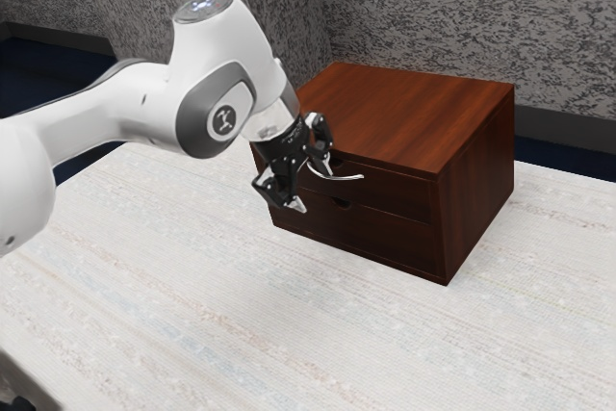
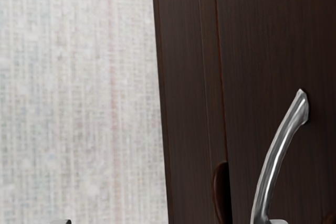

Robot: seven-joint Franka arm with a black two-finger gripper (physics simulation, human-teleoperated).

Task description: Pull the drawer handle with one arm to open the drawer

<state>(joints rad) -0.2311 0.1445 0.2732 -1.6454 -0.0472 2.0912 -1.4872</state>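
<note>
Near the end of the reach, at a guess, and pulling nothing yet. Hovering the gripper right at the front of the wooden cabinet, level with the upper drawer, apparently shut and flush with the cabinet's face. Spreading the fingers wide and gripping nothing. Loosely straddling the near end of the drawer handle in the exterior view, with one finger above that end and the other below it, not clamping.

Facing the handle straight ahead of the hand in the wrist view, yet finding it close against one finger rather than midway across the gap. Touching or not, hard telling. Looking out over bare table ahead of the other finger.

Reading the handle's long axis as running along the drawer front, crosswise to the fingers' closing line and stretching away from the hand toward the drawer's far side.

Needing, by this reading, a small sideways shift toward the handle to centre the bar, then closing across it, then drawing straight back from the cabinet. Risking a one-finger nudge and a slip off the curved end if closing from here. Ignoring the lower drawer's finger notch, just beneath the hand.
</note>
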